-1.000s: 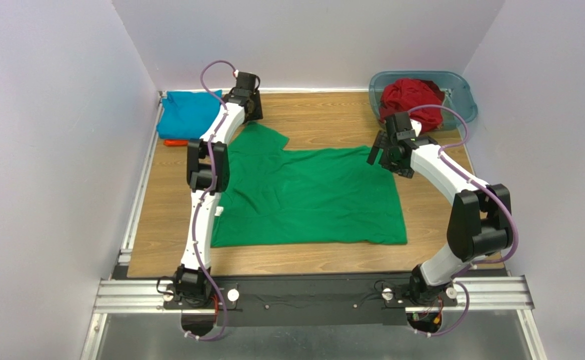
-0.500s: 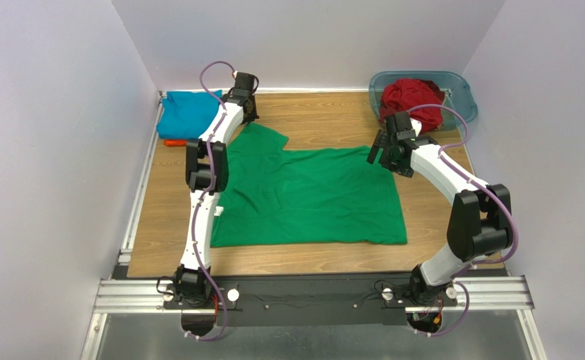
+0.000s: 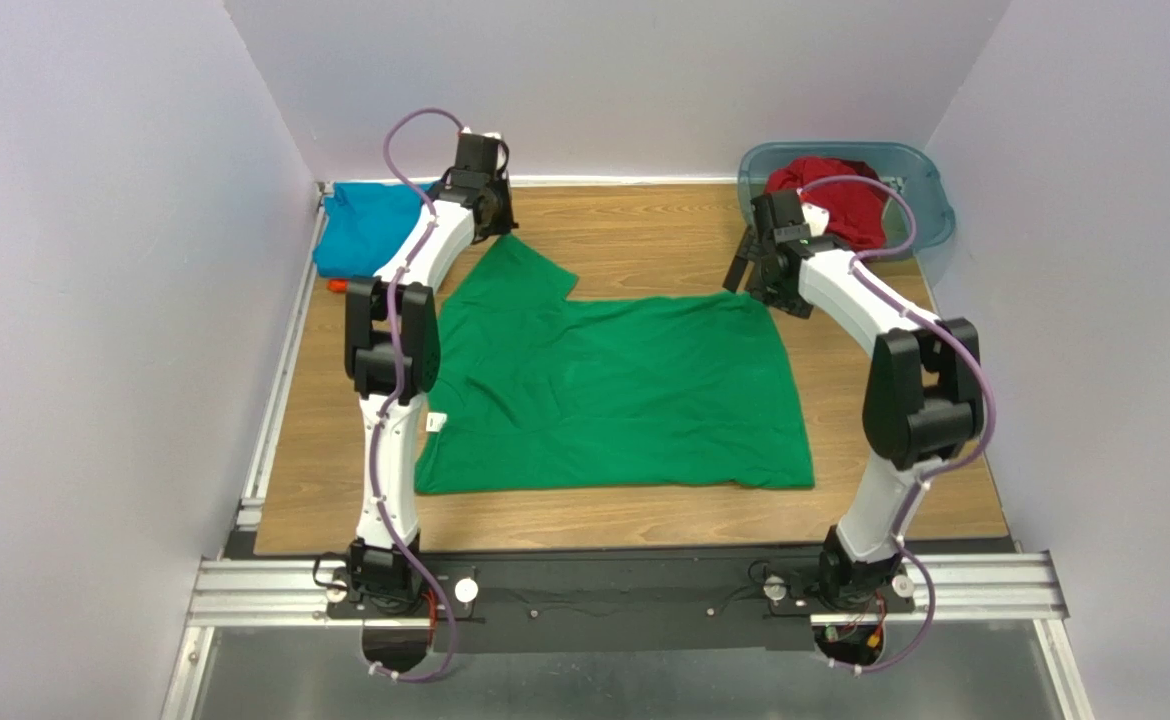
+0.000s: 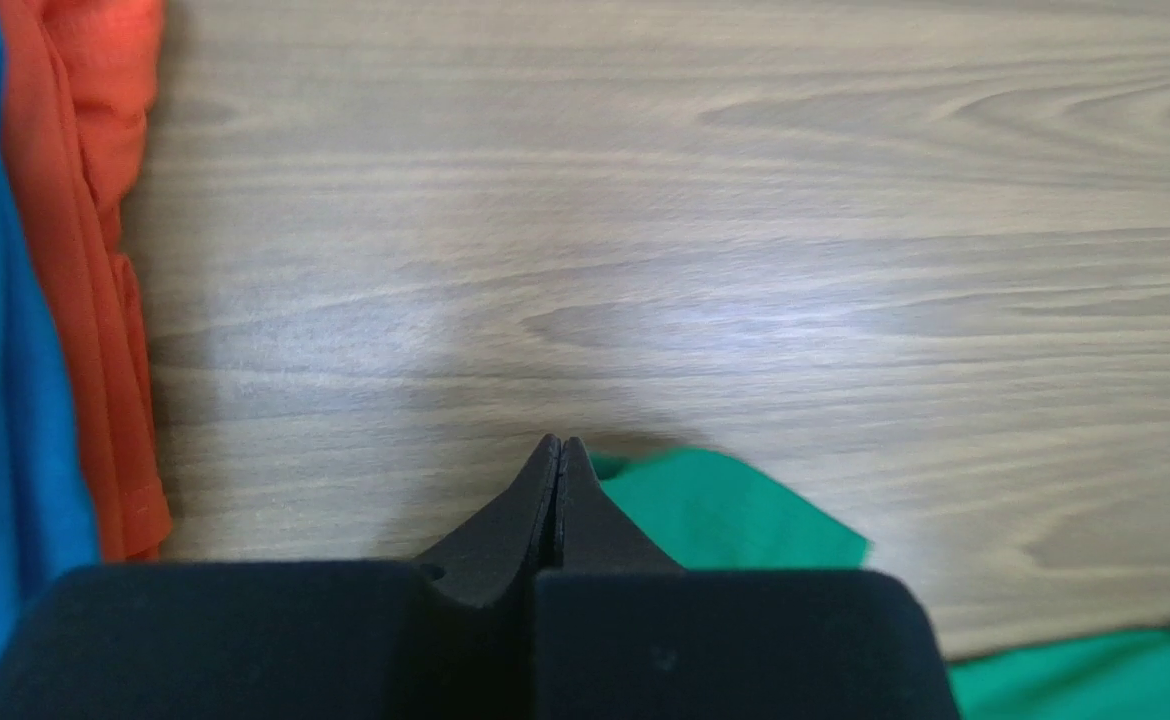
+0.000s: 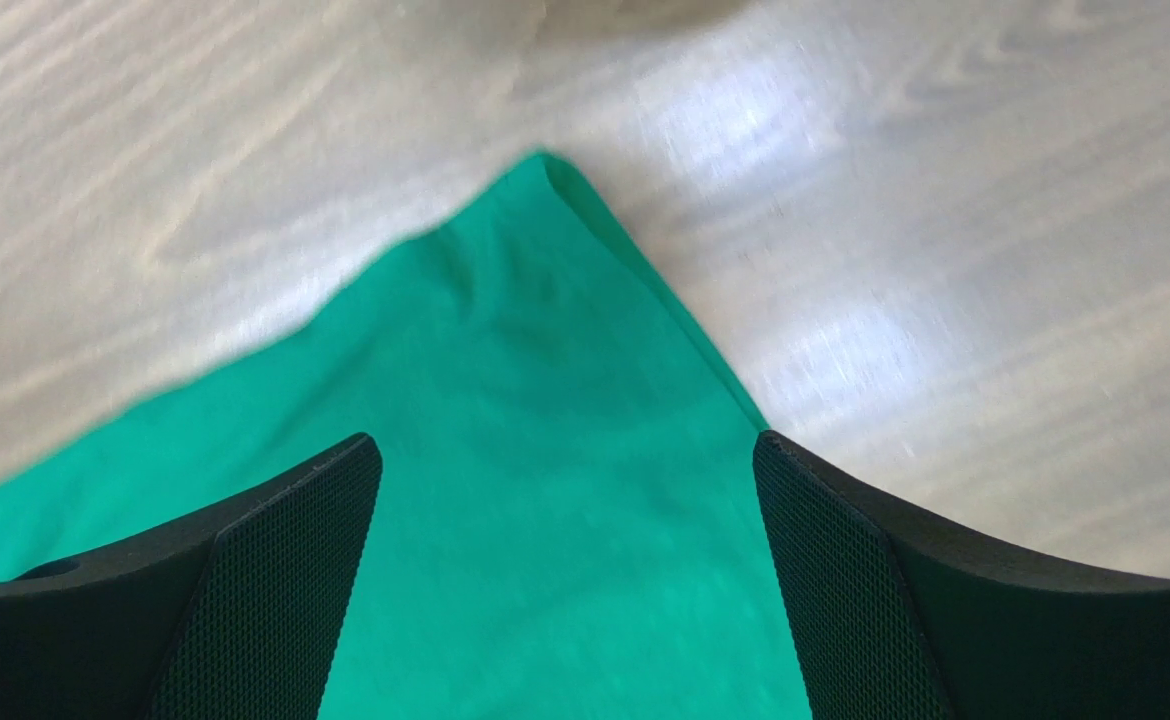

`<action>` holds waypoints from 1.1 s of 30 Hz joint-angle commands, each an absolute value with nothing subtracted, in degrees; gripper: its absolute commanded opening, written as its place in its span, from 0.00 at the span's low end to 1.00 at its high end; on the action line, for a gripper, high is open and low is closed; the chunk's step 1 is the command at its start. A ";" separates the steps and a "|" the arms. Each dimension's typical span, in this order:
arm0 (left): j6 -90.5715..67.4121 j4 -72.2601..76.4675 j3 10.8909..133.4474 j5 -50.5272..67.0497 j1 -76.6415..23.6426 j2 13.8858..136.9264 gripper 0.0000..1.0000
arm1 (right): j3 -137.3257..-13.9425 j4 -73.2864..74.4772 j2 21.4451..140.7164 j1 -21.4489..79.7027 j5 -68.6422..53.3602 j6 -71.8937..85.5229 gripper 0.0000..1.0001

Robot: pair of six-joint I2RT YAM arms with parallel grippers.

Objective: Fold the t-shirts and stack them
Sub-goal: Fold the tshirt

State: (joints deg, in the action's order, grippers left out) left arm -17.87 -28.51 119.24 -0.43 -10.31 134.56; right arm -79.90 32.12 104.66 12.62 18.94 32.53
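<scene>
- Green t-shirt [image 3: 621, 390] lies spread flat, left of the tub [image 3: 929, 188].
- My left gripper [image 4: 558, 446] clenches its sleeve tip; my right gripper [image 5: 564, 450] gapes above its tub-side corner.
- My own fingers hide the pinched cloth.

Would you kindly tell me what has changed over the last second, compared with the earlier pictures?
The left pincer has closed on the green shirt's sleeve tip. The right pincer, open throughout, moved toward the far edge and now hovers over the shirt's far right corner. The blue shirt, the red shirt and the tub stayed put.
</scene>
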 commanded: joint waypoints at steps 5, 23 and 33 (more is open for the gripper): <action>-18.19 -21.63 111.38 6.33 -10.37 125.95 0.00 | -89.82 31.82 116.36 11.51 24.61 35.77 0.94; -19.69 -15.56 96.07 7.82 -10.55 116.55 0.00 | -96.16 31.47 126.04 11.51 27.33 36.03 0.52; -21.09 -14.15 91.94 8.70 -10.63 113.65 0.00 | -95.19 31.11 125.33 11.51 27.51 34.10 0.13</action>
State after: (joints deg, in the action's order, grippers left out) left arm -20.10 -15.59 93.45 7.05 -10.52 116.64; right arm -95.98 31.35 125.47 11.88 25.32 34.68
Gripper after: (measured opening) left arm 0.004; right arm 0.158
